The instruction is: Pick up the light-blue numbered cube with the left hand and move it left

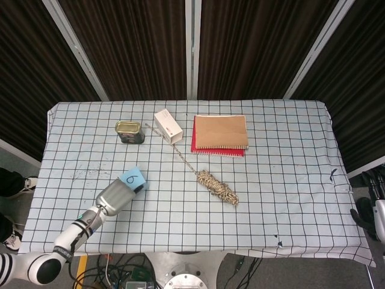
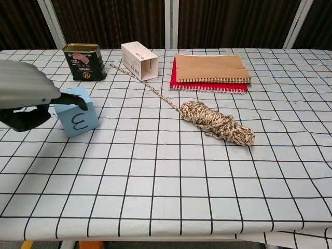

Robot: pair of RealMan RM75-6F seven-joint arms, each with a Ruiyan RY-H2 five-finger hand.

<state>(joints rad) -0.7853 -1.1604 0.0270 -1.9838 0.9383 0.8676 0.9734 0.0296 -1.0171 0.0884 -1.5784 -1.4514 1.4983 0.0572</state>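
The light-blue numbered cube (image 1: 134,179) (image 2: 78,118) sits turned at the table's front left, showing a 6 in the head view and a 3 in the chest view. My left hand (image 1: 115,195) (image 2: 27,99) reaches it from the left: a dark finger (image 2: 71,99) lies over its top edge and the rest of the hand is at its left side. Whether the cube's lower edge still touches the cloth is unclear. My right hand (image 1: 374,208) shows only partly at the far right edge, above table level, and its fingers are hard to read.
A tin can (image 1: 130,132) and a white box (image 1: 168,126) stand behind the cube. A rope bundle (image 1: 218,186) trails a cord toward the box. Notebooks (image 1: 220,135) lie at the back centre. The checkered tablecloth (image 1: 289,180) ends close to my right hand.
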